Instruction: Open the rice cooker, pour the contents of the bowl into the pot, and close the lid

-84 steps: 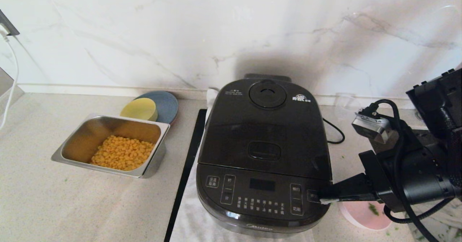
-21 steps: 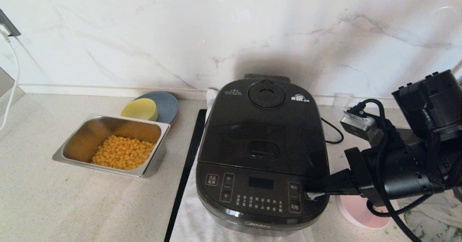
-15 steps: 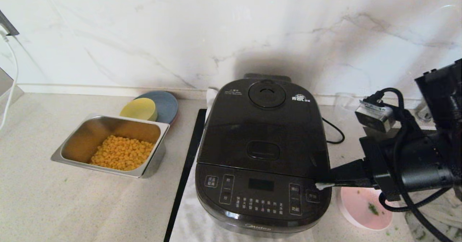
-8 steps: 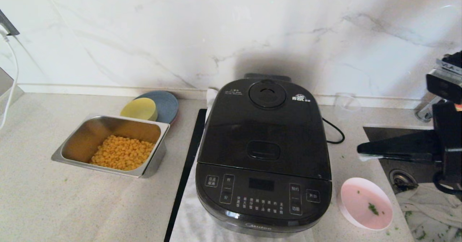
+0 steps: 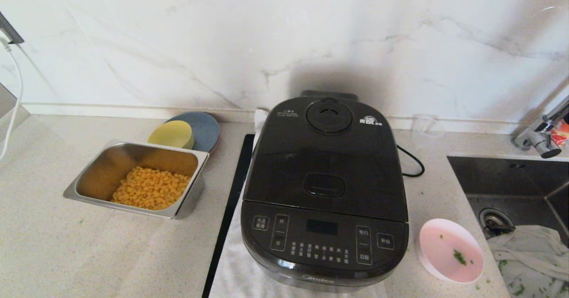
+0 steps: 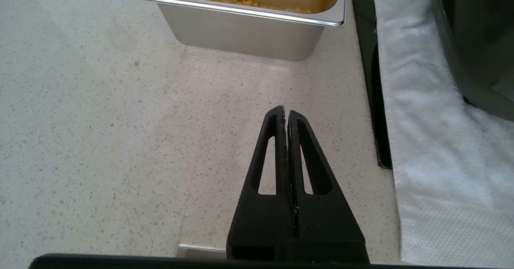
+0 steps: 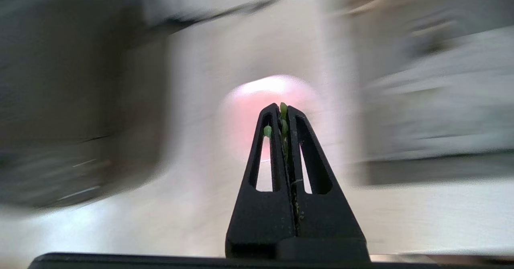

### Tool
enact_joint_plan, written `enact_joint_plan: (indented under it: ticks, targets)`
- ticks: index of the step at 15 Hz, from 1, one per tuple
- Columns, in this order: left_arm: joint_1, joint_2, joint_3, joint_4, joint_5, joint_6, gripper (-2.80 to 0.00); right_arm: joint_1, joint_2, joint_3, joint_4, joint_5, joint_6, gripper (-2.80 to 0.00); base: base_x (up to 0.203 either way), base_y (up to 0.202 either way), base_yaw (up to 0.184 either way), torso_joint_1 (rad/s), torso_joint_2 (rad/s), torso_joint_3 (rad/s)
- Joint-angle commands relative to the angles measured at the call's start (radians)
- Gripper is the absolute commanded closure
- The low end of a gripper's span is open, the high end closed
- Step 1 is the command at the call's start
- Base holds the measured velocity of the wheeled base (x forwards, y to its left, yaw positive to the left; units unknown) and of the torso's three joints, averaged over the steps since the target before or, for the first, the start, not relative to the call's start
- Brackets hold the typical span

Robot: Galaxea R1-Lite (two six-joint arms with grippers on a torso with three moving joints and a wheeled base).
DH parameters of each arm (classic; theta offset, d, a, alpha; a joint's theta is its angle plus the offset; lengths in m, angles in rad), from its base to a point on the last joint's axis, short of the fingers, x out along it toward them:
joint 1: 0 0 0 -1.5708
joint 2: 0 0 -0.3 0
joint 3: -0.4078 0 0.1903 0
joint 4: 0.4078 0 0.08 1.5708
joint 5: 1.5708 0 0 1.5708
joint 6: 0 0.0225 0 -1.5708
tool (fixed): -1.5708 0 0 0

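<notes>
The black rice cooker [image 5: 324,227] stands in the middle of the counter on a white towel, its lid [image 5: 326,155] down and flat. The pot is hidden under the lid. To the cooker's right, by the front edge, sits the pale-pink bowl [image 5: 449,251] with a few green herb bits in it. My right gripper [image 7: 283,109] is out of the head view; in its wrist view it is shut, green herb bits stick between its tips, and the pink bowl [image 7: 249,108] lies blurred beyond it. My left gripper [image 6: 286,112] is shut, parked low over bare counter.
A steel tray [image 5: 138,145] of yellow corn stands left of the cooker, close ahead of my left gripper [image 6: 241,40]. A yellow bowl [image 5: 171,134] and a blue plate [image 5: 206,129] sit behind it. On the right are a sink [image 5: 502,178], its tap [image 5: 540,133] and a crumpled cloth [image 5: 529,253].
My right arm has drawn back from the cooker's front right corner, swung off to the right and left the head view. The pink bowl is now uncovered. The lid has stayed down.
</notes>
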Motion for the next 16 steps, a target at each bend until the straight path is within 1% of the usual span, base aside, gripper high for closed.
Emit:
enact_joint_plan:
  ticks: [1,3,5,6,8,10,11,12,13,14,15,16]
  targets:
    - [0.000,-0.002,0.000,0.000,0.001,0.000,0.00,-0.123,-0.241,0.084,0.007,-0.096,-0.094,0.00,0.000,0.000,0.000,0.000,0.00,0.000]
    - [0.000,-0.002,0.001,0.000,0.001,0.000,0.00,-0.216,-0.429,0.157,0.010,-0.114,-0.201,0.00,0.000,0.000,0.000,0.000,0.00,0.000]
    - [0.000,-0.002,0.001,0.000,0.001,0.000,0.00,-0.299,-0.617,0.256,0.008,-0.104,-0.294,0.00,0.000,0.000,0.000,0.000,0.00,0.000]
    - [0.000,-0.002,0.000,0.000,0.001,0.000,0.00,-0.328,-0.704,0.307,0.008,-0.077,-0.326,0.00,0.000,0.000,0.000,0.000,0.00,0.000]
    - [0.000,-0.002,0.001,0.000,0.001,-0.001,0.00,-0.364,-0.856,0.431,0.008,0.027,-0.401,0.00,0.000,0.000,0.000,0.000,0.00,0.000]
    - [0.000,-0.002,0.000,0.000,0.001,-0.001,0.00,-0.381,-0.887,0.599,-0.021,0.094,-0.441,0.00,0.000,0.000,0.000,0.000,0.00,0.000]
    - [0.000,-0.002,0.000,0.000,0.001,-0.001,0.00,-0.384,-0.885,0.699,-0.078,0.117,-0.467,0.00,0.000,0.000,0.000,0.000,0.00,0.000]
    - [0.000,-0.002,0.001,0.000,0.001,-0.001,0.00,-0.386,-0.885,0.802,-0.187,0.134,-0.503,0.00,0.000,0.000,0.000,0.000,0.00,0.000]
    - [-0.001,-0.002,0.001,0.000,0.001,-0.001,0.00,-0.388,-0.885,0.885,-0.367,0.153,-0.539,0.00,0.000,0.000,0.000,0.000,0.00,0.000]
    - [0.000,-0.002,0.001,0.000,0.001,-0.001,0.00,-0.389,-0.885,0.963,-0.497,0.187,-0.573,0.00,0.000,0.000,0.000,0.000,0.00,0.000]
    - [0.000,-0.002,0.001,0.000,0.001,-0.001,0.00,-0.390,-0.885,1.004,-0.557,0.267,-0.593,0.00,0.000,0.000,0.000,0.000,0.00,0.000]
    - [0.000,-0.002,0.001,0.000,0.001,-0.001,0.00,-0.391,-0.885,1.019,-0.599,0.326,-0.602,0.00,0.000,0.000,0.000,0.000,0.00,0.000]
